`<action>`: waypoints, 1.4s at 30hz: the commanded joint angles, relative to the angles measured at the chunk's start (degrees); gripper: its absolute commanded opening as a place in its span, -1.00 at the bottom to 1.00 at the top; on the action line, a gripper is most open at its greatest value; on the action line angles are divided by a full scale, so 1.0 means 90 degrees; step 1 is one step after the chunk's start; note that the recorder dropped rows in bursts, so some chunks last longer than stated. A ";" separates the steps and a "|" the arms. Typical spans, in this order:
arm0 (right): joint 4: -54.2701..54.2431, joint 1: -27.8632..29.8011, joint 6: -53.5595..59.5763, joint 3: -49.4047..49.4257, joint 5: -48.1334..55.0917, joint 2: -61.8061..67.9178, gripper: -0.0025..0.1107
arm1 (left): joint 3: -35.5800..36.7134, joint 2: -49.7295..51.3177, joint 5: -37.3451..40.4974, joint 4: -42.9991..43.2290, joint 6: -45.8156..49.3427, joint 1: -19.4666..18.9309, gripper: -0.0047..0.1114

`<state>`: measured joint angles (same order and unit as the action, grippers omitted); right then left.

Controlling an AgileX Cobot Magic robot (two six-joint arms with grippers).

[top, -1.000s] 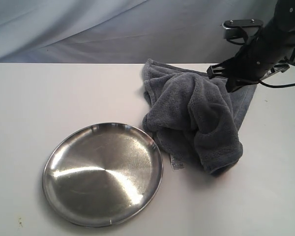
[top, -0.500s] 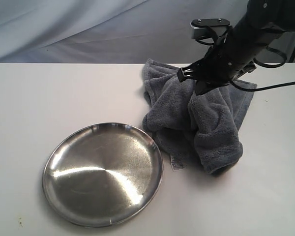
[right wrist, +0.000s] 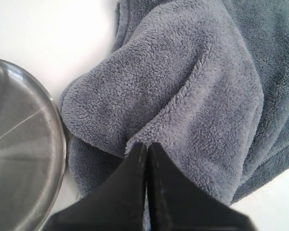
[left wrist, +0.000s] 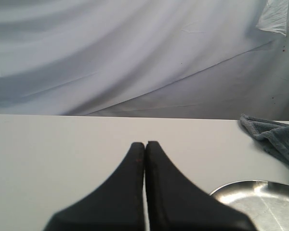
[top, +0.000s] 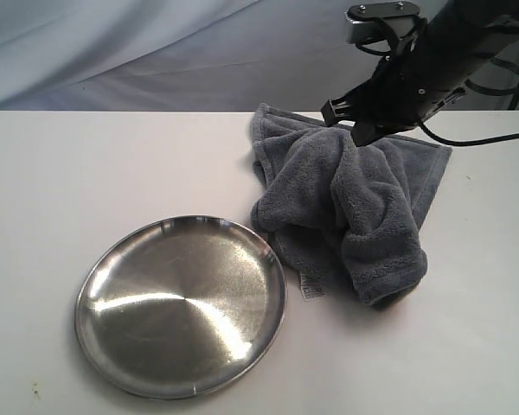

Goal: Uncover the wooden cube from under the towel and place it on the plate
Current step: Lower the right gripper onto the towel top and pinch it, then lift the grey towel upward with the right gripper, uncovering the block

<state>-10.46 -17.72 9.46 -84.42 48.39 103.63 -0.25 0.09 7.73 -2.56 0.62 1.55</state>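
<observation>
Overhead, right hand [right wrist: 147, 144] pressed together over bunched towel [top: 355, 207], plate [top: 182, 307] just beside, left hand [left wrist: 145, 144] together

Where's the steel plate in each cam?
Exterior view: round shiny steel plate, lower left, beside the dark grey fleece towel.
Left wrist view: plate partly cut off, beside the shut left claw, near the towel.
Right wrist view: plate cut by the frame edge, next to the towel.
Shared landmark: the towel.

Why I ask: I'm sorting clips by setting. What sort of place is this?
Probably a lab test bench: a plain white table, a draped backdrop sheet behind it, and the right gripper at the towel.
</observation>
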 commanded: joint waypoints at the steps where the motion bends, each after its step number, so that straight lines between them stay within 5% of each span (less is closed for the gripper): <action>1: 0.0102 -0.0018 0.0070 -0.0043 -0.0101 -0.0061 -0.96 | 0.0028 -0.0010 -0.0011 0.0004 -0.0017 0.0005 -0.89; 10: 0.0220 -0.0018 0.0095 -0.0043 -0.0481 0.0021 -0.91 | 0.0028 -0.0010 -0.0011 0.0004 -0.0014 0.0005 -0.89; 13: 0.0407 -0.0018 0.0105 -0.0043 -0.0481 0.0160 -0.69 | 0.0028 -0.0010 -0.0011 0.0004 -0.0014 0.0005 -0.89; 19: 0.0456 -0.0018 0.0257 -0.0043 -0.0758 0.0505 0.05 | 0.0028 -0.0010 -0.0011 0.0004 -0.0014 0.0005 -0.89; 23: 0.0497 -0.0018 0.0258 -0.0043 -0.1208 0.0661 0.34 | 0.0028 -0.0010 -0.0011 0.0004 -0.0014 0.0005 -0.89; 42: 0.0592 -0.0059 0.0283 -0.0043 -0.1961 0.1513 0.34 | 0.0028 -0.0010 -0.0011 0.0004 -0.0014 0.0005 -0.89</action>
<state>-5.73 -17.95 11.61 -84.42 30.35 116.98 -0.25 0.09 7.73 -2.56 0.62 1.55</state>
